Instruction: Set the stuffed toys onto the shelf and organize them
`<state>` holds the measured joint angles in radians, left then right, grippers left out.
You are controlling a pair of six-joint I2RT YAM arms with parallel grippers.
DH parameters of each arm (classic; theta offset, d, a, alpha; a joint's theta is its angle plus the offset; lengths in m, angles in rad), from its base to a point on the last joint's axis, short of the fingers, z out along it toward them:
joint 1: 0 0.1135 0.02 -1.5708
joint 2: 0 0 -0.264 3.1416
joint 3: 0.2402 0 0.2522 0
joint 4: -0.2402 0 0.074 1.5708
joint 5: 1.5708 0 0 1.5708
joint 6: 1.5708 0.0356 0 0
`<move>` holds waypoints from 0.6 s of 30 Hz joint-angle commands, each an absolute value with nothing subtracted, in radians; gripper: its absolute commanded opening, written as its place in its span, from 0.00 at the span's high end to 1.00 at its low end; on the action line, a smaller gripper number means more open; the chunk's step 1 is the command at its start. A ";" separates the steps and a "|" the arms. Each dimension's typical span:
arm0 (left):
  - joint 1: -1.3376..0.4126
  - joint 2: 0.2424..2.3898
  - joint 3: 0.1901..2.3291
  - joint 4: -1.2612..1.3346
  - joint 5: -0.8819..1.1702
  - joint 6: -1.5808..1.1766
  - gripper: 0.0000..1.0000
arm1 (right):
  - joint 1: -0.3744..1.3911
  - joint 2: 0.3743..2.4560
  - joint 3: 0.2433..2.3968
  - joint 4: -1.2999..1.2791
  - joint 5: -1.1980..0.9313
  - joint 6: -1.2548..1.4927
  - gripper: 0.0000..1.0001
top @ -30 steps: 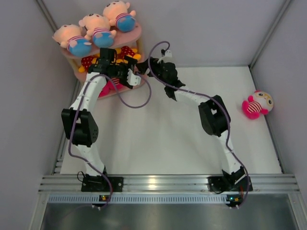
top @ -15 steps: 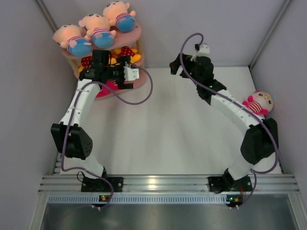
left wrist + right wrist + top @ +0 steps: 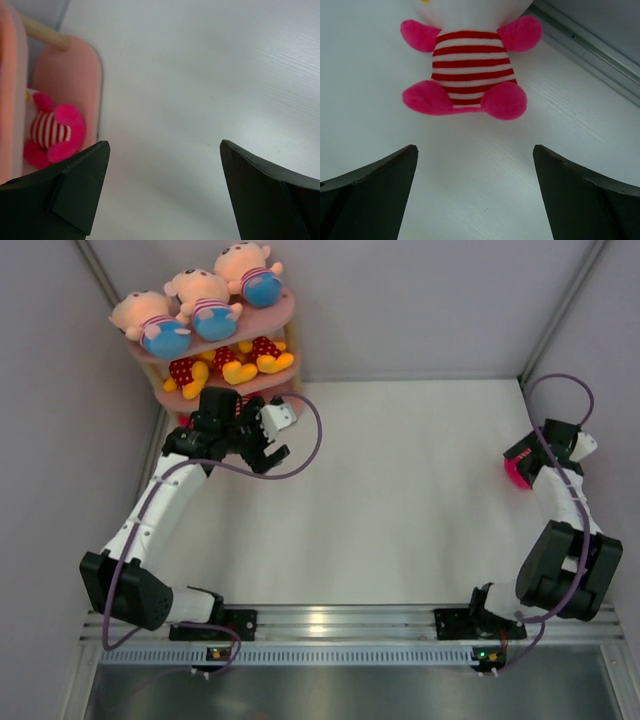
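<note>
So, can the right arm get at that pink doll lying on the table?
Probably yes. The right hand is open and faces the pink doll, with nothing but table between them. The wall beside the doll might cramp it a little.

Shelf (image 3: 288,308), from above: the lowest board sits under the upper boards and the left arm (image 3: 160,500), so only a pink edge shows.
Shelf, left wrist view: cut off by the left edge, boards blurred.
Yellow bears (image 3: 240,365), middle board of the shelf: heads hidden beneath the top board.
Shelved pink doll (image 3: 50,132): head out of sight behind a board of the shelf, lower legs behind a finger.
Left fingers (image 3: 80,190): blurred, cut off by the bottom edge.
Loose pink doll (image 3: 516,470), far across the desk (image 3: 400,500) from the shelf: nearly all under the right wrist (image 3: 560,445). In the right wrist view the top edge cuts off its head.
Right fingers (image 3: 370,195): blurred, cut off below.
</note>
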<state>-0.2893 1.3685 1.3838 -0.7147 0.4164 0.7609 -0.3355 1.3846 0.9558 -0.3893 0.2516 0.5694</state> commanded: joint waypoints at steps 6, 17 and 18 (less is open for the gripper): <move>-0.287 1.296 1.262 -0.716 0.391 0.637 0.03 | -0.509 1.515 1.025 -0.174 0.097 0.511 0.01; -0.287 1.344 1.282 -0.716 0.374 0.641 0.04 | -0.560 1.823 1.276 -0.158 -0.021 0.440 0.07; -0.287 1.348 1.281 -0.719 0.376 0.644 0.04 | -0.560 1.844 1.288 -0.167 -0.037 0.439 0.10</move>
<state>-0.2878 1.3357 1.2648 -0.7261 0.3721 0.6559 -0.5472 1.7786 1.2163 -0.2028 0.0292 0.4671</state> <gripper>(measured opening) 0.963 0.921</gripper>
